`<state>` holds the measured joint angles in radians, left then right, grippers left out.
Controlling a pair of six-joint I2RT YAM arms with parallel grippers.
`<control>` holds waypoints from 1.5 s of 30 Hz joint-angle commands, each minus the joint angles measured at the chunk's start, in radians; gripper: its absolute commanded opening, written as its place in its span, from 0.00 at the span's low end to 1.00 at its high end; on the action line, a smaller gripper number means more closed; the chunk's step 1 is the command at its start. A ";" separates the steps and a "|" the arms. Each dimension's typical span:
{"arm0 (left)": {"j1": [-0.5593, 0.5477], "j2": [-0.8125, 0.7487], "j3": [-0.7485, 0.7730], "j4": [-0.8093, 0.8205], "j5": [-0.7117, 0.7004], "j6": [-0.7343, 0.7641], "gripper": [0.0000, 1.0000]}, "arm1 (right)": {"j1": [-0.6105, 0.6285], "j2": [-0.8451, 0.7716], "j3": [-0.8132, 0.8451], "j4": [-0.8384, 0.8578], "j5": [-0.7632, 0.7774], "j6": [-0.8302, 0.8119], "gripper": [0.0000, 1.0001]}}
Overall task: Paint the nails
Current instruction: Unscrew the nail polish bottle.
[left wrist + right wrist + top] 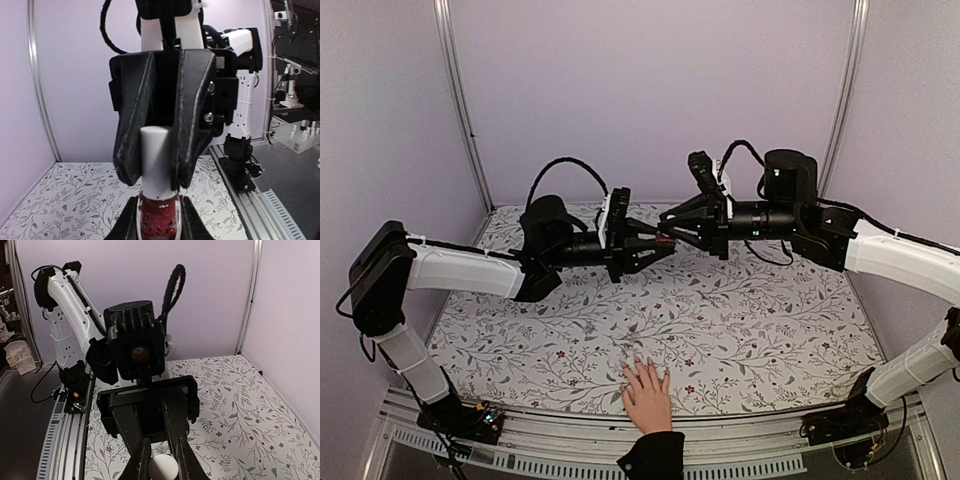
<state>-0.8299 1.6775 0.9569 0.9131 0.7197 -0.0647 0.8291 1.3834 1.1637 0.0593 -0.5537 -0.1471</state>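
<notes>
The dark-red bottle (159,220) is gripped by the left fingers (125,230), and its white cap (156,160) is clamped by the right fingers (195,140), probably so that it can be unscrewed. The nails (638,362) are found on the hand (647,398), laid flat on the worktop (760,330), close together.

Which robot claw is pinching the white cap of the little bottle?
The right gripper, the one reaching in from the right side of the top view, is shut on the white cap. The left gripper holds the dark-red bottle instead.
</notes>
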 commanded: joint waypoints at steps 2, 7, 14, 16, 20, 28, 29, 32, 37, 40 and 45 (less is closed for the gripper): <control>-0.010 0.006 0.054 0.070 0.255 -0.050 0.00 | 0.010 -0.010 0.023 -0.075 -0.195 -0.127 0.00; -0.011 0.012 0.060 0.093 0.315 -0.073 0.00 | 0.010 0.003 0.068 -0.183 -0.240 -0.211 0.00; -0.010 0.007 0.057 0.082 0.254 -0.060 0.00 | 0.011 0.016 0.083 -0.198 -0.219 -0.213 0.23; -0.008 0.005 0.052 0.079 0.229 -0.054 0.00 | 0.010 0.016 0.085 -0.193 -0.202 -0.201 0.31; 0.002 0.003 0.034 0.087 0.190 -0.055 0.00 | 0.010 0.003 0.078 -0.186 -0.170 -0.184 0.42; 0.006 -0.005 0.031 0.013 0.136 -0.006 0.00 | 0.009 -0.052 0.058 -0.204 -0.098 -0.145 0.52; 0.006 -0.004 0.032 0.000 0.130 0.002 0.00 | 0.009 -0.057 0.059 -0.209 -0.075 -0.139 0.52; 0.006 -0.003 0.035 -0.034 0.115 0.023 0.00 | 0.009 -0.065 0.073 -0.243 -0.013 -0.126 0.52; 0.006 -0.003 0.046 -0.094 0.105 0.061 0.00 | 0.010 -0.055 0.112 -0.334 0.047 -0.126 0.48; 0.004 -0.006 0.049 -0.118 0.098 0.072 0.00 | 0.010 -0.044 0.125 -0.367 0.065 -0.128 0.47; 0.003 -0.005 0.049 -0.131 0.093 0.089 0.00 | 0.010 -0.036 0.133 -0.390 0.058 -0.125 0.43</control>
<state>-0.8284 1.6855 0.9848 0.8017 0.8242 -0.0044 0.8375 1.3380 1.2659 -0.2852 -0.5175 -0.2840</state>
